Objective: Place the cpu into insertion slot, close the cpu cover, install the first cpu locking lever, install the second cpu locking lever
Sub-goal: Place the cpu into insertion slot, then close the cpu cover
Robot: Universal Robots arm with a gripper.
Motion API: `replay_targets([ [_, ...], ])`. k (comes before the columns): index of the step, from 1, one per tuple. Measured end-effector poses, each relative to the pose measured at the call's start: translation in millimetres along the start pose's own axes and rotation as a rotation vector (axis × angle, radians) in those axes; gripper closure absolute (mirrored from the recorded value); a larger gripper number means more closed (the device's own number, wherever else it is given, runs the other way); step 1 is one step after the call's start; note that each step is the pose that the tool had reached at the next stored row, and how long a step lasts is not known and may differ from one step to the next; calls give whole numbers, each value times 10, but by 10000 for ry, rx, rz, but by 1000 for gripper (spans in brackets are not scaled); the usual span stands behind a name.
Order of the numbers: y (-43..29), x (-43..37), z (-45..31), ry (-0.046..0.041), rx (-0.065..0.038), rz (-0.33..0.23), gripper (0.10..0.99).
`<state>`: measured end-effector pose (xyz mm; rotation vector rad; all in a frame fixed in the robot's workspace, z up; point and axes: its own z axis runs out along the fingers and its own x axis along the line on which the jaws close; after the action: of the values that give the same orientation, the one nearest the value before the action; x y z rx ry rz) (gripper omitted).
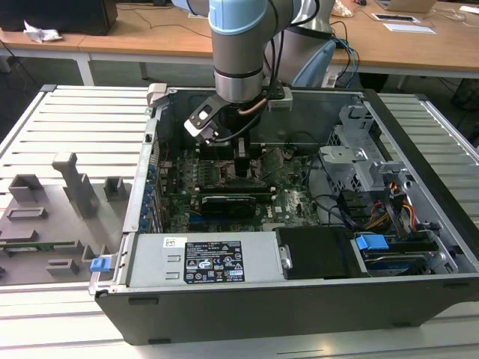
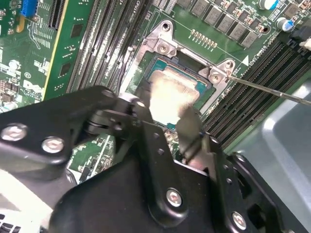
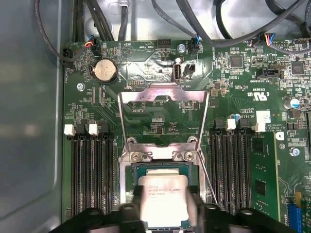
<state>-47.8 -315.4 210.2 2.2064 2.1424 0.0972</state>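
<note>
The cpu (image 3: 163, 194) (image 2: 170, 92), a small square chip with a silver-beige top, sits between my gripper's (image 3: 165, 206) (image 2: 165, 116) (image 1: 243, 161) two black fingers, which are not yet shut on its sides. It is at the insertion slot (image 3: 155, 167) (image 2: 167, 65), a dark socket with a silvery rim; whether it touches the socket I cannot tell. The cpu cover (image 3: 163, 94) is swung open and lies back over the green board beyond the socket. A thin wire locking lever (image 3: 209, 179) (image 2: 272, 90) stands unlatched beside the socket.
Long black memory slots (image 3: 87, 170) (image 3: 231, 170) flank the socket on both sides. In the exterior view the arm reaches down into an open computer case (image 1: 112, 295), with a power supply (image 1: 213, 258) in front, a drive cage (image 1: 359, 161) and cables on the exterior view's right.
</note>
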Motion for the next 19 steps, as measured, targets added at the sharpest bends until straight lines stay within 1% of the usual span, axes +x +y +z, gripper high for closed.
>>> replay_targets([
  [2,19,1,-6,-1,72,1,745],
  [3,24,1,-9,-1,97,1,745],
  [4,26,1,-13,-2,111,0,808],
  [5,26,1,-18,-3,114,1,808],
  [6,26,1,-23,-2,114,2,929],
  [7,27,1,-29,-2,114,2,929],
  [8,28,2,-36,0,114,1,980],
  [19,31,1,-75,-3,115,0,980],
])
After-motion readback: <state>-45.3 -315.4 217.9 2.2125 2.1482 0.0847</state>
